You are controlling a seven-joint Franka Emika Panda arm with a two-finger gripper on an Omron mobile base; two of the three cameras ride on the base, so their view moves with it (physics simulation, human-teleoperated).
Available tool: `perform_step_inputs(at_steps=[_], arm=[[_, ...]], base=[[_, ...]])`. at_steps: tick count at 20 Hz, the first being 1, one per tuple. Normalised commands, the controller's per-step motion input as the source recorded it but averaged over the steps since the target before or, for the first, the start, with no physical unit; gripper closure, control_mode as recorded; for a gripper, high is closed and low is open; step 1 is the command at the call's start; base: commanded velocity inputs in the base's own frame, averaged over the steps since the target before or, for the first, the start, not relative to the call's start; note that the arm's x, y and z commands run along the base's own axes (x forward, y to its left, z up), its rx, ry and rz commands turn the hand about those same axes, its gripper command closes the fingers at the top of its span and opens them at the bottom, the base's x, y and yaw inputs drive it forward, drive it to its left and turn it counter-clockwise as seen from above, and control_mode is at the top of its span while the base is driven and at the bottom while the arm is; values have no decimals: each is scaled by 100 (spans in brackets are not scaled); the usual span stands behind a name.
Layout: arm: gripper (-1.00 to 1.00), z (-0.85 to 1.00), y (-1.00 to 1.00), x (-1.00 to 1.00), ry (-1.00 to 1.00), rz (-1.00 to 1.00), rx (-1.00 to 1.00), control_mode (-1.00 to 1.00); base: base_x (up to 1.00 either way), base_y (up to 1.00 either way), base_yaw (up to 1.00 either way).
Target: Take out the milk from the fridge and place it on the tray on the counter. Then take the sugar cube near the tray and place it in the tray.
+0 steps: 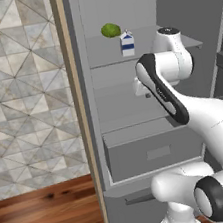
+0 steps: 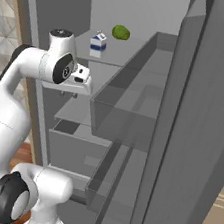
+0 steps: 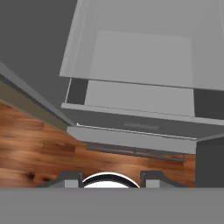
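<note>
The milk (image 1: 127, 44) (image 2: 98, 44) is a small white carton with a blue band, standing upright on the upper shelf of the open fridge (image 1: 91, 111) (image 2: 48, 4). My gripper (image 1: 143, 92) (image 2: 69, 94) (image 3: 111, 180) hangs in front of the middle shelf, well below the milk and to one side of it, pointing down. Its fingertips (image 3: 72, 179) stand apart with nothing between them. The hand view looks down past them onto the lower shelves and the drawer (image 3: 131, 127). The tray, the counter top and the sugar cube are out of view.
A round green fruit (image 1: 111, 30) (image 2: 121, 32) lies next to the milk on the same shelf. The open fridge door (image 2: 203, 122) with its bins stands close on the right. Wooden floor (image 1: 48, 219) (image 3: 35, 153) lies on the left, before a tiled wall (image 1: 24, 86).
</note>
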Motion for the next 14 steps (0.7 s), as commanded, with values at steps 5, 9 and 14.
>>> perform_step_inputs(at_steps=[5, 9, 14], arm=[[-100, 0, 16, -42, -6, 3, -1, -100], [-100, 6, 31, -100, -39, 0, -15, -100], [-100, 58, 11, -71, -32, 0, 2, -100]], base=[[0, 0, 0], [0, 0, 0], [0, 0, 0]])
